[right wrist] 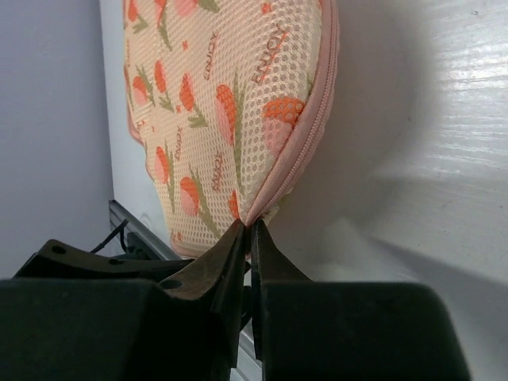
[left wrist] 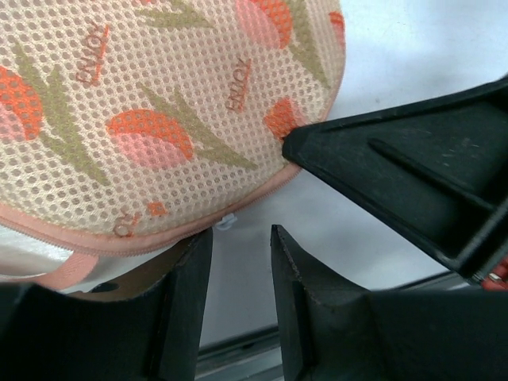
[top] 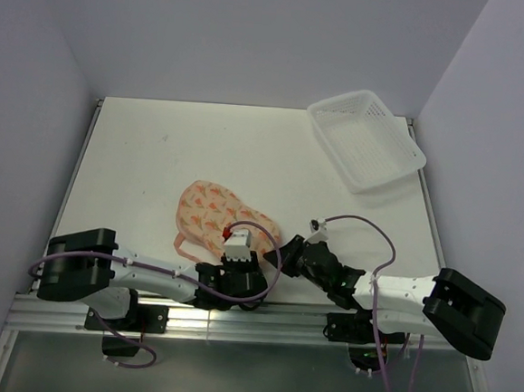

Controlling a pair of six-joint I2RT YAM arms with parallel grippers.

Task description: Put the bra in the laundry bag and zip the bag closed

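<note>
The laundry bag (top: 217,212), a cream mesh pouch with orange print and a pink zipper edge, lies near the table's front middle. My right gripper (top: 287,251) is shut on the bag's pink zipper edge at its right end, as the right wrist view (right wrist: 250,224) shows. My left gripper (top: 241,260) sits at the bag's near edge. In the left wrist view (left wrist: 242,238) its jaws stand apart with nothing between them, and a small white zipper pull (left wrist: 226,221) lies just ahead. The bra is hidden. A strip of pale fabric (left wrist: 24,252) shows under the zipper edge; I cannot tell what it is.
A white plastic lattice basket (top: 366,136) stands at the back right corner, tilted over the table's edge. The metal rail (top: 234,325) runs along the near edge just behind both grippers. Side walls close in left and right.
</note>
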